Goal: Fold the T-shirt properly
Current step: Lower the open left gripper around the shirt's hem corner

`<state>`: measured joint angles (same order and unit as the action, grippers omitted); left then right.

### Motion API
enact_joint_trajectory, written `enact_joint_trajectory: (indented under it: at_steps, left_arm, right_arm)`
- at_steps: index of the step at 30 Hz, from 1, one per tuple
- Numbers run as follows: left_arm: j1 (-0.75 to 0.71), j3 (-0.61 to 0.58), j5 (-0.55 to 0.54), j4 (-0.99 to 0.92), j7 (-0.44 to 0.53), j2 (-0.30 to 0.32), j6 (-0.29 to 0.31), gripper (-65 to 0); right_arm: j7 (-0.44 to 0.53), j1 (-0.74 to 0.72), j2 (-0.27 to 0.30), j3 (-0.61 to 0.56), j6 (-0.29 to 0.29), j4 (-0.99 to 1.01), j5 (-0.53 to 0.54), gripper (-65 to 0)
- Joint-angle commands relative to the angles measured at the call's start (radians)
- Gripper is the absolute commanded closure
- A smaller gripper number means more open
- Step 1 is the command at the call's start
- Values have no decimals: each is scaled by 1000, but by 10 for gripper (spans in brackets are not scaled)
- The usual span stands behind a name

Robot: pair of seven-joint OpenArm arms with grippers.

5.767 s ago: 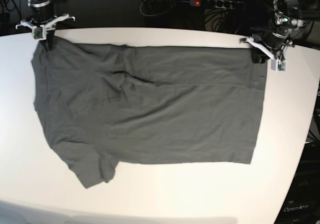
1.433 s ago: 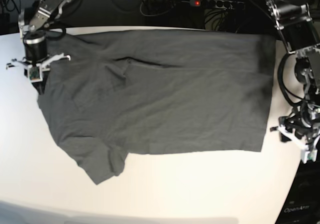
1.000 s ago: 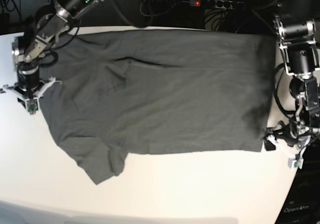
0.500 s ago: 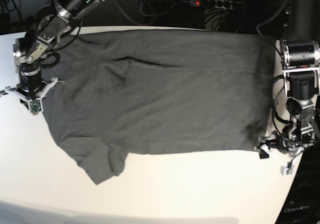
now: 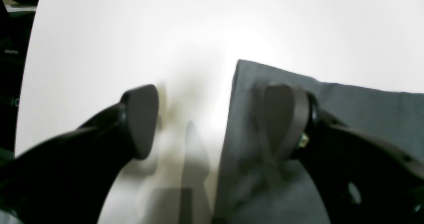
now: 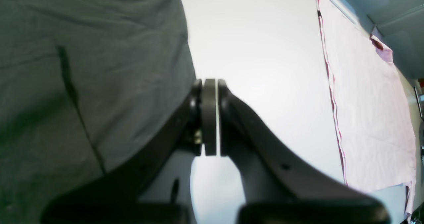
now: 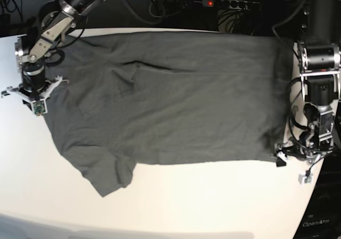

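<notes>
Both arms have shifted toward the near edge, and the plain dark grey T-shirt [image 7: 170,95] has stayed about where it was. Left gripper [image 5: 212,118] stands spread astride the hem corner; right gripper [image 6: 209,118] is pressed together, empty. Closing now risks pinching only 1 layer.

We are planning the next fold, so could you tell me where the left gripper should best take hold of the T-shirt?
Probably the T-shirt's near hem corner, approached from the bare table beside it: the open left gripper already straddles that flat side edge.
</notes>
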<state>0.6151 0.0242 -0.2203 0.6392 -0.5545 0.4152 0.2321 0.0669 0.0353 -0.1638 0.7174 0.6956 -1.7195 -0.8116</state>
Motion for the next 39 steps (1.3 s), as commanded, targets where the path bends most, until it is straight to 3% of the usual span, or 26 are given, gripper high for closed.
enact_joint_trajectory:
  at_steps: [1, 12, 17, 33, 39]
  left_arm:
    - [35, 1, -4, 15, 23, 3, 2, -490]
    - [-7, 6, -4, 15, 60, 3, -7, -490]
    - [-25, 7, -4, 15, 66, 6, -7, -490]
    - [-24, 6, -4, 14, 101, 3, -7, -490]
    - [30, 4, -4, -146, 164, 1, -1, -490]
  right_arm:
    - [20, 5, 7, -2, 3, -15, 18, -1]
    - [20, 36, 7, 0, 3, -14, 22, 0]
    - [26, 56, 7, 0, 3, -15, 114, 0]
    - [26, 79, 7, -3, 3, -15, 114, 0]
    - [26, 79, 7, -3, 3, -15, 114, 0]
